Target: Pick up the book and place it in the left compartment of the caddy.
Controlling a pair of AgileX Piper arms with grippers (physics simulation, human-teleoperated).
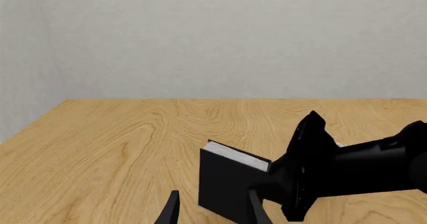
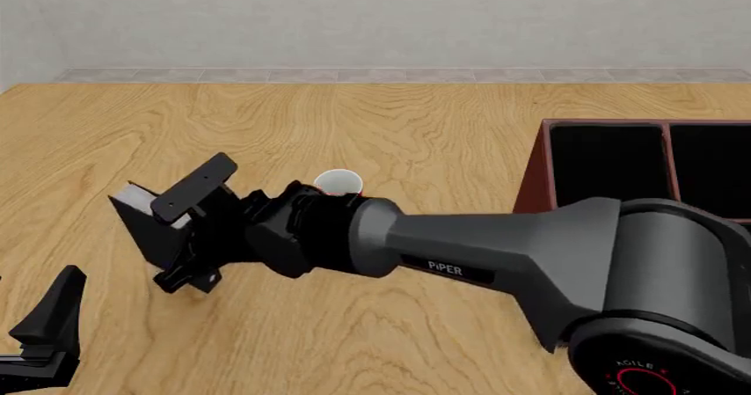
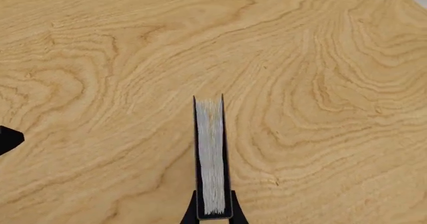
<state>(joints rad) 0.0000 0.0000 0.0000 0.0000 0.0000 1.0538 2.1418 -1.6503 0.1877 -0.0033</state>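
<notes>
Book [image 2: 143, 222] clamped in the right gripper [image 2: 188, 237], far from the caddy [image 2: 534, 171] on the left side of the wooden table [image 2: 388, 122]. Black hardcover, standing on edge, a bit tilted; whether its lower corner touches the table or sits just off it can't be told. Right wrist view: white page edges face the camera, one finger [image 3: 191, 211] pressed on each cover of the book [image 3: 210, 154], so jaws closed on it. Right arm [image 2: 493, 254] stretches from the caddy side across the table to the book.

Caddy dark red-brown, black inside, only its near-left part in frame; left compartment [image 2: 604, 162] shows black lining, a divider beside it. Book well apart from the caddy, nowhere in it.

Red mug [image 2: 338, 183] with white inside just behind the right arm's wrist, between book and caddy, mostly hidden by the arm.

Left gripper [image 2: 41, 329] low, on the near side of the book, not touching it. Left wrist view: its two fingertips [image 1: 171, 209] apart, jaws spread, nothing between; book [image 1: 230, 184] just ahead.
</notes>
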